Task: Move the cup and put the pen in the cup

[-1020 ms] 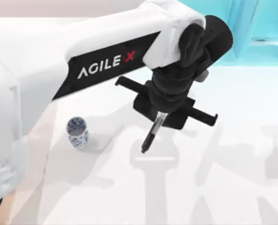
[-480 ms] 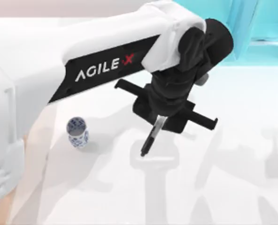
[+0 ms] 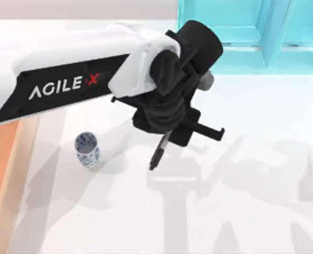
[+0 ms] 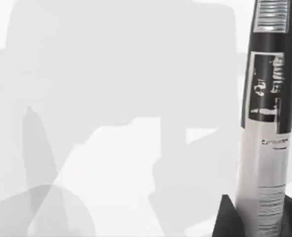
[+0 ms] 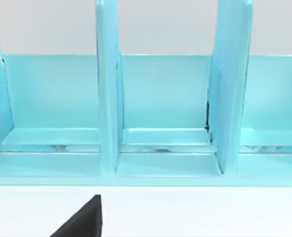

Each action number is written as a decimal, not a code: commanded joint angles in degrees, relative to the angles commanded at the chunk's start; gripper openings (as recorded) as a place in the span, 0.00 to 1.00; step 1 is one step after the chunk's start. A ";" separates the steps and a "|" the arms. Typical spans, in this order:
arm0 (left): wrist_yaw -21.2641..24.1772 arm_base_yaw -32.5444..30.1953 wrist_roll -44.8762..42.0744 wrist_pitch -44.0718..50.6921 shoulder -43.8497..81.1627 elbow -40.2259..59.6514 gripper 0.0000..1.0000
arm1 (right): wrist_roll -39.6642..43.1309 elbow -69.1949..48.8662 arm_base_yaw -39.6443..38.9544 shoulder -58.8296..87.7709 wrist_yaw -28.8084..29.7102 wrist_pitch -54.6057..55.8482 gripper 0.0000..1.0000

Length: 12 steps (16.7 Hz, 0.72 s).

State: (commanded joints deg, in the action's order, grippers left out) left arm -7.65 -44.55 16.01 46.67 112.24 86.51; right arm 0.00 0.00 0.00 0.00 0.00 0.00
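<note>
The left pincer [image 3: 166, 138] is pinching the pen [image 3: 159, 152] above the bench [image 3: 251, 201], tip hanging down; the cup [image 3: 87, 150] is standing well apart leftward, turquoise shelf dividers [image 5: 109, 98] lining the back

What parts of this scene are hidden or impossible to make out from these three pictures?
- Top view: the left gripper sits under the arm's black wrist, so its grip on the pen is covered.
- Top view: the inside of the cup is too small to judge.
- Left wrist view: the pen's far end is cut off by the picture's edge.
- Right wrist view: the turquoise rack runs past both side edges; a dark corner of the right arm's own hardware is all that appears.
</note>
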 joint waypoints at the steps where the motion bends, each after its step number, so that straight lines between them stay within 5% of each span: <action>1: 0.20 0.66 -0.74 -3.46 -1.85 -2.83 0.00 | 0.00 0.00 0.00 0.00 0.00 0.00 1.00; 12: 0.77 5.72 -8.23 -36.58 -17.77 -31.28 0.00 | 0.00 0.00 0.00 0.00 0.00 0.00 1.00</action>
State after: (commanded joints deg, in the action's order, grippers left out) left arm -6.88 -38.83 7.78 10.08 94.46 55.22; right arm 0.00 0.00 0.00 0.00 0.00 0.00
